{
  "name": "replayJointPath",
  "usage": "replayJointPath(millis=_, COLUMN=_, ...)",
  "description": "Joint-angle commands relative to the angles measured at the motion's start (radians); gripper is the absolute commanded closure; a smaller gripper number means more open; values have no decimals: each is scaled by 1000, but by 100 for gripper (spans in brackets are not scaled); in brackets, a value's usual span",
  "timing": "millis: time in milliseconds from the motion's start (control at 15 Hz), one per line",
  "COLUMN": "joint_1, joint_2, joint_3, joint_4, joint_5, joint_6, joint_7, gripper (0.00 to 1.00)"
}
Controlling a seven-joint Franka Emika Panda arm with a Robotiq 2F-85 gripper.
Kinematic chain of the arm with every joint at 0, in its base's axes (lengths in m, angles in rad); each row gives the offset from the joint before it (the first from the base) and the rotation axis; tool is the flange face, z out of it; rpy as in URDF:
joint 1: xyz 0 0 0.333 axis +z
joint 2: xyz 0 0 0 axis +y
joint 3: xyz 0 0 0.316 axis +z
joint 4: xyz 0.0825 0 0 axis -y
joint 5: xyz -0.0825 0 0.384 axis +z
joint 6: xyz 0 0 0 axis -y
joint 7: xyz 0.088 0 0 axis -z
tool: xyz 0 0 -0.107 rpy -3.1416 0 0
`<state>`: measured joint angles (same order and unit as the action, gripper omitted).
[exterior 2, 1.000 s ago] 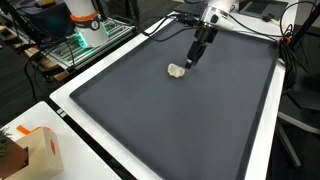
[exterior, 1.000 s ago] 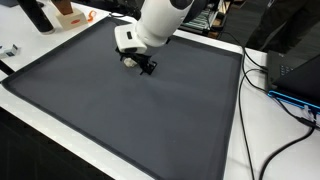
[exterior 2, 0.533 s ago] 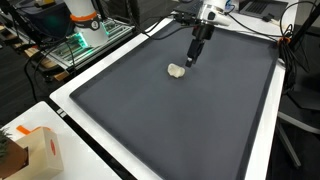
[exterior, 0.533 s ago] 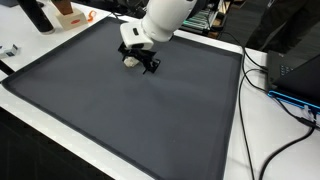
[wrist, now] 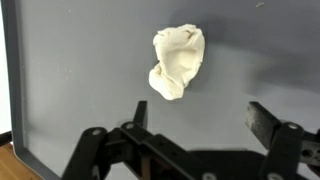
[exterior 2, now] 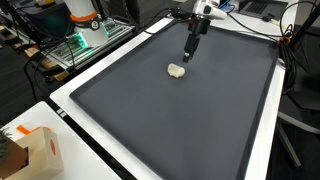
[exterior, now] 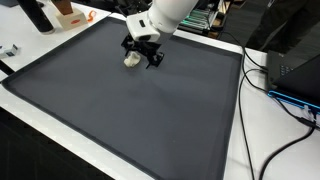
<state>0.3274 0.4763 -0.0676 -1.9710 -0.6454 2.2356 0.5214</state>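
On my screen the crumpled soft lump [wrist: 177, 62] is cream-white, the flat rubbery mat [wrist: 80, 60] a plain dark grey, its table border [exterior 2: 108, 60] white, my two-finger metal gripper [wrist: 199, 112] black.

The mat [wrist: 80, 60] is dark grey and matt with a fine grain. It could be rubber or felted fabric, and the views do not settle which. The crumpled lump [wrist: 178, 62] looks soft, cream-white and dull, creased like cloth or tissue. The gripper [wrist: 200, 112] is black with a satin finish, either hard plastic or metal. In an exterior view the arm's shell [exterior: 170, 12] is smooth, glossy white plastic. The table rim [exterior 2: 62, 99] is smooth and white.
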Motion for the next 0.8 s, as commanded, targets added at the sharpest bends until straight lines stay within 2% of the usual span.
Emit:
replayJointPath(millis=0, joint_1=-24, joint_2=-66, joint_3=28, joint_4=-74, joint_5=-15, joint_6=21, joint_7=-29, gripper=0)
replayJointPath(millis=733, joint_1=-86, joint_2=-162, joint_3=86, joint_4=-133, joint_5=80, joint_6=2, joint_7=-155, gripper=0)
